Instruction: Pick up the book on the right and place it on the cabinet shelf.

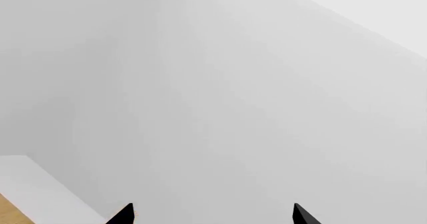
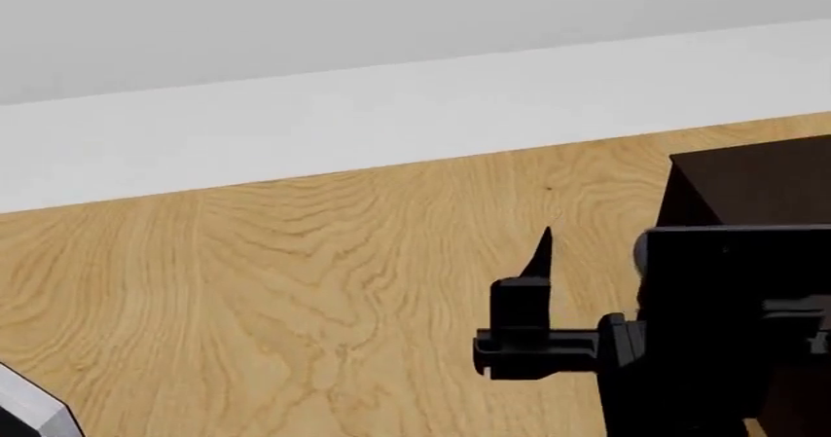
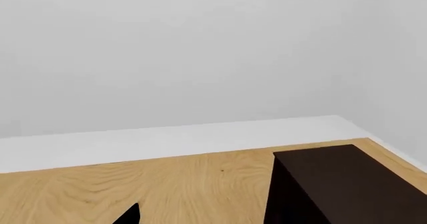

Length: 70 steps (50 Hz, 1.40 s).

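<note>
Head view: right jaws (image 2: 552,291) beside dark cabinet (image 2: 753,189).

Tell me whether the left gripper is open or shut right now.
Open. In the left wrist view the left gripper shows two dark fingertips set far apart, with only bare wall between them.

A wooden floor (image 2: 260,291) of pale oak with swirling grain fills most of the head view. Along its far edge runs a white baseboard (image 2: 389,116), and above that rises a plain light-grey wall (image 2: 325,18). In the right wrist view the baseboard turns at the room's far right corner, where a second wall meets the first. At the floor's near left corner sits a small grey object (image 2: 33,413), too cropped to identify.
</note>
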### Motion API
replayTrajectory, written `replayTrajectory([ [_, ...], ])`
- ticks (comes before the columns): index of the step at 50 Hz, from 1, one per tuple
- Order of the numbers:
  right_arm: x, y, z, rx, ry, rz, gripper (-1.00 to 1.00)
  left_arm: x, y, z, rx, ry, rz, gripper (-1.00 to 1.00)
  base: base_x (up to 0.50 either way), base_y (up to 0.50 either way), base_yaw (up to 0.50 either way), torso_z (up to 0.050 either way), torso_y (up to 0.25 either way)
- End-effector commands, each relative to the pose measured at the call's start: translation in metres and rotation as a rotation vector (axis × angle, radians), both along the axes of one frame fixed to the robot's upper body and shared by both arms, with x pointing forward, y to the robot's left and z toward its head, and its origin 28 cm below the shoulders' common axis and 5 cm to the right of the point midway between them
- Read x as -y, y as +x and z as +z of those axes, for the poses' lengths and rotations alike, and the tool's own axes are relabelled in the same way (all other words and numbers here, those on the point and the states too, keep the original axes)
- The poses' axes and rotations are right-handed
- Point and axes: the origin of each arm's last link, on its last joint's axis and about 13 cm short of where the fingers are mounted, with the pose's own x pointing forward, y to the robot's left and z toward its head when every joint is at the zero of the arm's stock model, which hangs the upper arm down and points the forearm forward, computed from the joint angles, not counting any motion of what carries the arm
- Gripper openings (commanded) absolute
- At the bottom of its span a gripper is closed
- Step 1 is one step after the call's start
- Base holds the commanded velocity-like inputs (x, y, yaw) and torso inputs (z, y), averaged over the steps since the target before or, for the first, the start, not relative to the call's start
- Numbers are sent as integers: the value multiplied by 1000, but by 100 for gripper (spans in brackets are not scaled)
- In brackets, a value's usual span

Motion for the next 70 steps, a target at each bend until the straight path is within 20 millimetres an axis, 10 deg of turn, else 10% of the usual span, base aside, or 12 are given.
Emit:
replayTrajectory([
  [1,-4,-25,18,-76,-27,73,100,0,1,0,0,1,-6,100,0,0,0,0,0],
  [70,9,-68,41,-669,-10,348,100,1,0,1,-4,12,-4,100,0,0,0,0,0],
])
